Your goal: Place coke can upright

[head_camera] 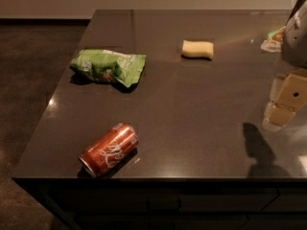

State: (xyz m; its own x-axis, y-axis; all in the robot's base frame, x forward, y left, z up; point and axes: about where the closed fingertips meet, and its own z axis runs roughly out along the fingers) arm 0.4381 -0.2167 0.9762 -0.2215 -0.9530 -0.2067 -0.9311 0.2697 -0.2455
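Observation:
The coke can (109,149) is a red-orange can with white script and silver ends. It lies on its side near the front left corner of the dark countertop (201,128), with one end pointing at the front edge. My gripper (284,104) hangs above the right side of the countertop, at the right edge of the camera view. It is far to the right of the can and holds nothing that I can see. Its shadow falls on the counter below it.
A green snack bag (108,67) lies at the left, behind the can. A pale yellow sponge (197,49) sits at the back middle. A small white and green item (272,39) lies at the far right. The counter drops to dark floor on the left and front.

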